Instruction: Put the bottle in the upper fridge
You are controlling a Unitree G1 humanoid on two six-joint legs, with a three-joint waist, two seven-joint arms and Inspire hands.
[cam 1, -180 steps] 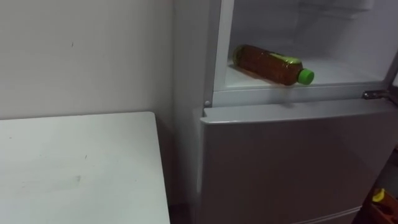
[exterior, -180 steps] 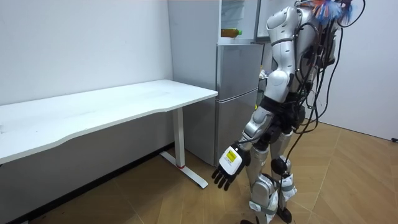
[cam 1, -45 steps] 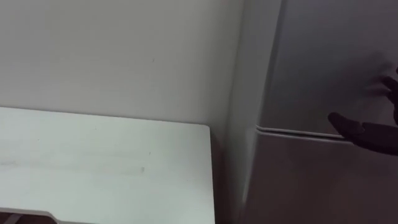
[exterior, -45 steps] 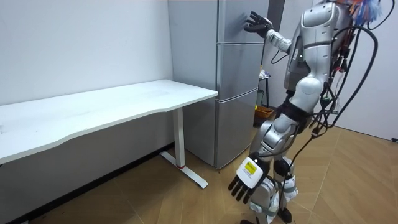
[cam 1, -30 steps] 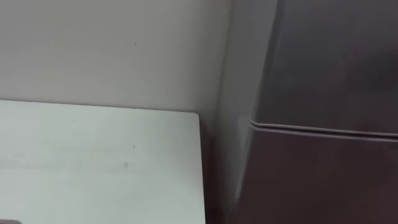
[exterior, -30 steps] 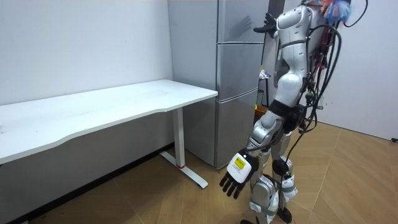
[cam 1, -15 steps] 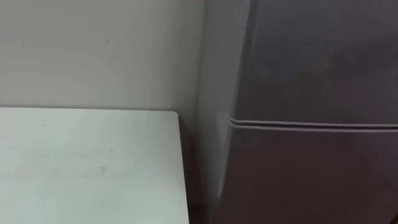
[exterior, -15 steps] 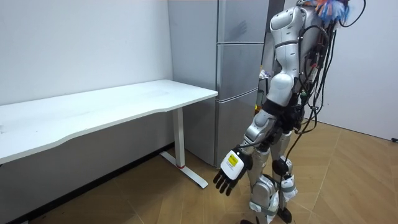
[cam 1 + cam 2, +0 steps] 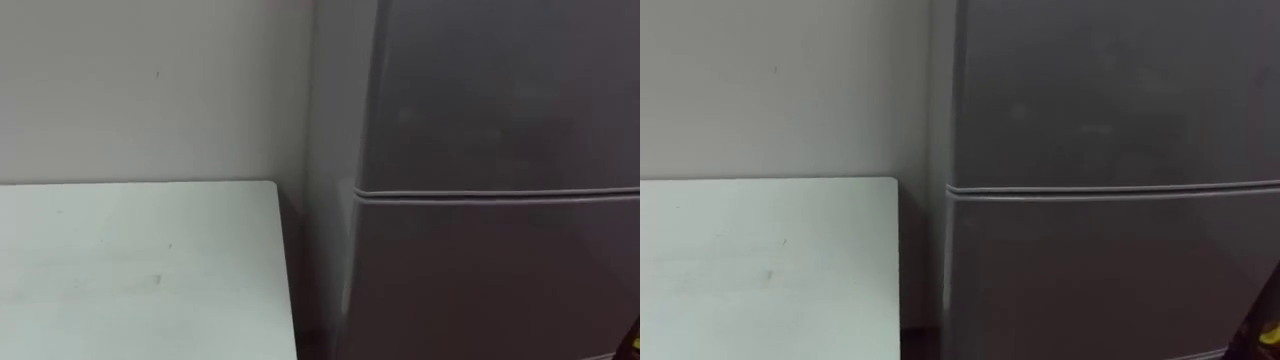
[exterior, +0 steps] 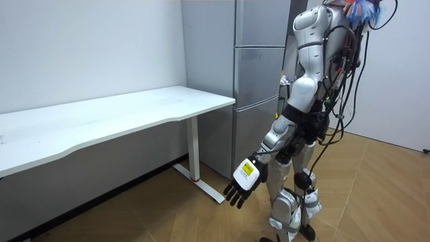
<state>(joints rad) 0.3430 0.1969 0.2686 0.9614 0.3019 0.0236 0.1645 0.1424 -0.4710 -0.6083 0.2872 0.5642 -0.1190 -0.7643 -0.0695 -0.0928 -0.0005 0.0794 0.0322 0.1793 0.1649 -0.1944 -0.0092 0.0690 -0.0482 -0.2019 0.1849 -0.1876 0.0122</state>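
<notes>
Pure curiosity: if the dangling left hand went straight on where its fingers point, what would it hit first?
Probably the wooden floor; the left hand points down, though the table's foot lies near, depth unclear.

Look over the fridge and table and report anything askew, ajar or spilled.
Nothing stands out. The fridge has its upper door and lower door shut, and the seam between them runs level. The white table beside it shows no spill. The left hand hangs open by the robot's side.
</notes>
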